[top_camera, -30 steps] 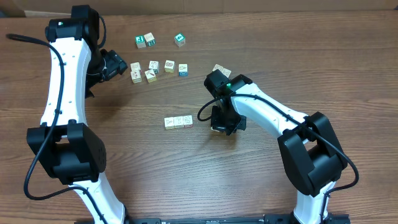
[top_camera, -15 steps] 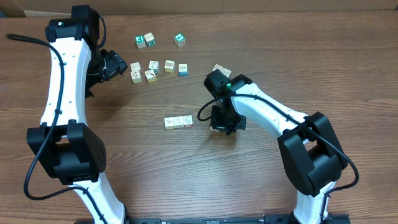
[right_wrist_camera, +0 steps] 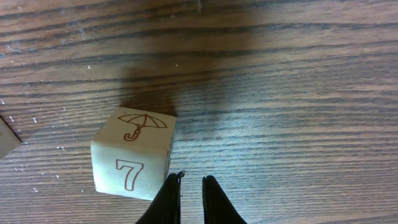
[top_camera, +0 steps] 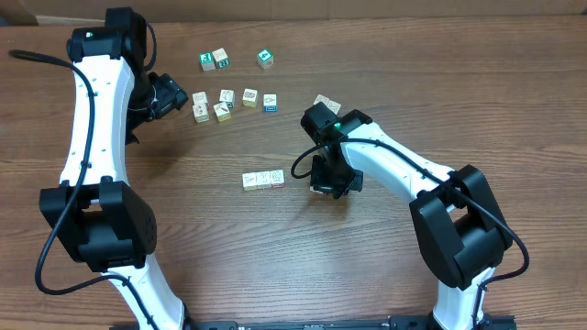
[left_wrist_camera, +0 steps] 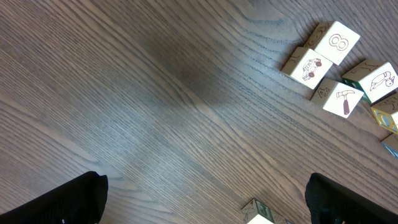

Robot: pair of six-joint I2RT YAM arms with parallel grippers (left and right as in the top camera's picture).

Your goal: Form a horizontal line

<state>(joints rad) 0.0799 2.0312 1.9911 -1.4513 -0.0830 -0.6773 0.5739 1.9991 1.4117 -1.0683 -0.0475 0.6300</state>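
No movement is recorded since a second ago: the right gripper point(right_wrist_camera: 191, 182) is kept clenched and empty beside the numbered cube point(right_wrist_camera: 132, 154), left apart from the horizontal line point(top_camera: 263, 180); the left gripper point(left_wrist_camera: 205, 183) is released.

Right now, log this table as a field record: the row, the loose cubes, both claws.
row: pale cubes touching side to side, mid-table; looks like three
loose cubes: scattered toward the far edge, some with green or blue faces
left claw: open, empty, beside the loose cubes
right claw: shut, holding nothing
umbrella-and-7 cube: on the table right beside the right claw's fingers, not yet joined to the row
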